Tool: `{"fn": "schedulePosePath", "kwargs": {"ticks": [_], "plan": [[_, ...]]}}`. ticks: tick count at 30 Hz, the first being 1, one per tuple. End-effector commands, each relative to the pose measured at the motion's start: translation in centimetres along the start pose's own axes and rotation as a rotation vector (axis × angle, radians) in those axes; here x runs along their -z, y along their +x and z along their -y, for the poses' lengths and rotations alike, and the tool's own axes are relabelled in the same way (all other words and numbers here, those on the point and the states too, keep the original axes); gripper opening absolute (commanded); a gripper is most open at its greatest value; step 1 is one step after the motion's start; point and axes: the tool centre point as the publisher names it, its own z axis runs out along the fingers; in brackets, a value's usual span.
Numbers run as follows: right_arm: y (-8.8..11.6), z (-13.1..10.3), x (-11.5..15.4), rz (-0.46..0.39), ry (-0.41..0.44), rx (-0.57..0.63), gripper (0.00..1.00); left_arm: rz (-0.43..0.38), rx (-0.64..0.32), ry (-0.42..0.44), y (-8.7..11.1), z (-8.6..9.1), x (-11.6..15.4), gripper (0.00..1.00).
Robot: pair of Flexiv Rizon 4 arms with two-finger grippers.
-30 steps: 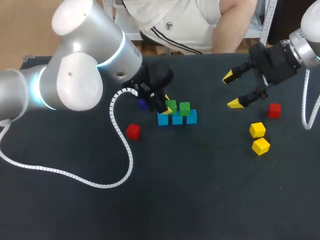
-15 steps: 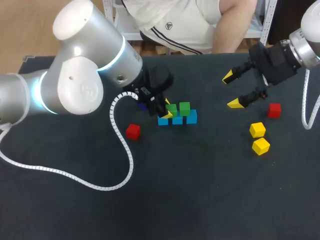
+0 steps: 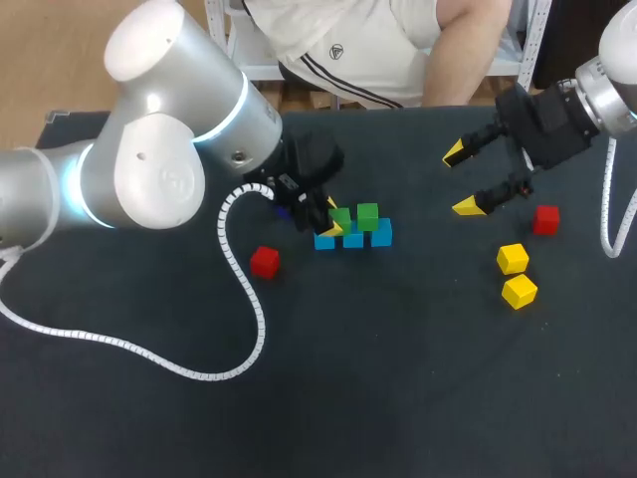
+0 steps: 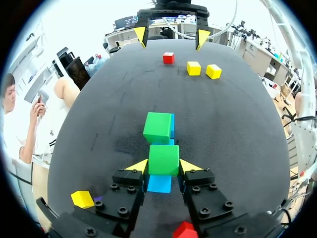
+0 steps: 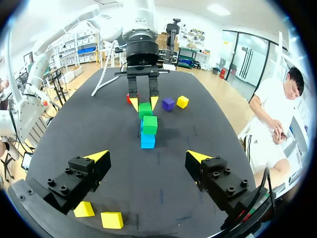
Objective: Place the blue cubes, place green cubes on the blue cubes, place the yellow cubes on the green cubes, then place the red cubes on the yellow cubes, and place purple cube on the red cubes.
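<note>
Three blue cubes [image 3: 352, 239] lie in a row at mid table. One green cube [image 3: 367, 215] rests on the row's right part. My left gripper [image 3: 329, 221] is shut on a second green cube [image 4: 164, 159], which sits on a blue cube [image 4: 159, 183] at the row's left end. The left arm half hides a purple cube [image 3: 283, 210]. One red cube [image 3: 265, 261] lies left of the row, another [image 3: 545, 219] at the right. Two yellow cubes [image 3: 513, 258] [image 3: 520, 291] lie below it. My right gripper [image 3: 470, 179] hangs open and empty above the table's right side.
Behind the left gripper lie the purple cube [image 5: 168, 103] and a third yellow cube [image 5: 183, 101]. The left arm's white cable [image 3: 249, 299] loops over the table in front of the row. A person leans at the far edge.
The left gripper came down slightly with the green cube onto the blue row, then stayed still. The right arm has not moved.
</note>
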Motion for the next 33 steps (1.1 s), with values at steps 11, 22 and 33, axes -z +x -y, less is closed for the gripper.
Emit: {"fn": "schedulePosePath", "kwargs": {"ticks": [11,22,33], "plan": [[0.00,-0.10,0.03,0.001,0.002,0.000,1.00,0.001,-0.003,0.011,-0.07,-0.60,-0.44,0.00],[0.00,-0.10,0.03,0.001,0.002,0.000,1.00,-0.004,-0.006,0.002,-0.05,-0.91,-0.01,0.00],[0.00,-0.10,0.03,0.001,0.002,0.000,1.00,-0.002,0.002,0.007,0.21,-0.49,-0.17,0.00]]}}
